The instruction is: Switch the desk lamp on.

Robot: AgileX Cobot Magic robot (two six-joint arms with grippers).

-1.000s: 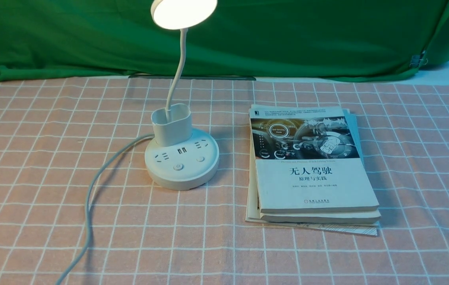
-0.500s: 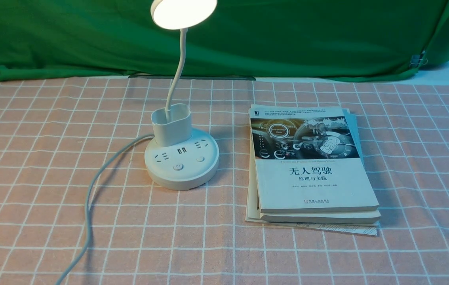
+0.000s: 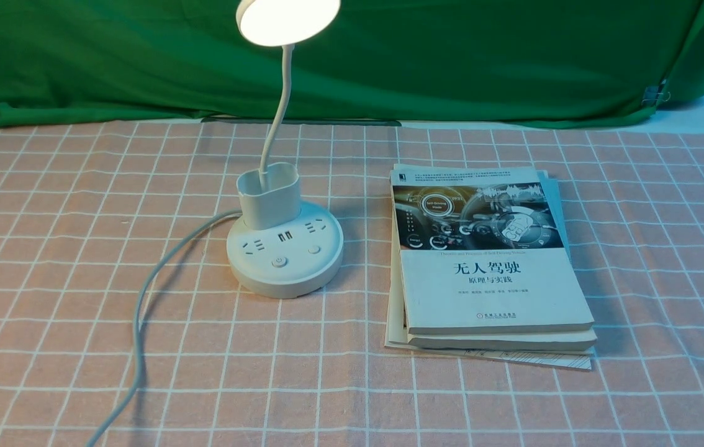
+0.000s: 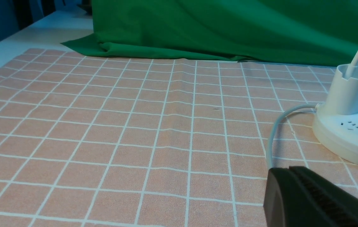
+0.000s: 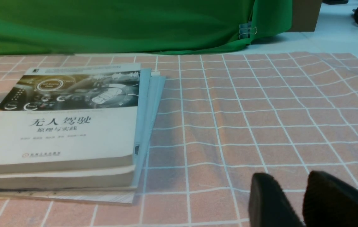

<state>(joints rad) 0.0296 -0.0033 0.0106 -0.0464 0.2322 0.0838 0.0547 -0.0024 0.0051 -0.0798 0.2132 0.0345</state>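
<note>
The white desk lamp [image 3: 285,254] stands left of the table's middle. Its round disc head [image 3: 288,18] glows bright on the thin neck rising from the oval cup [image 3: 268,195]. The round base carries sockets and two buttons [image 3: 279,262], and a grey cord [image 3: 139,310] runs off toward the front left. Neither gripper shows in the front view. In the left wrist view my left gripper [image 4: 289,170] is shut and empty, low over the cloth, short of the lamp base [image 4: 349,138]. In the right wrist view my right gripper [image 5: 292,179] is empty with a narrow gap between its fingers.
A stack of books [image 3: 488,261] lies right of the lamp and also shows in the right wrist view [image 5: 65,126]. A pink checked cloth [image 3: 48,248] covers the table. A green drape [image 3: 451,56] hangs along the back edge.
</note>
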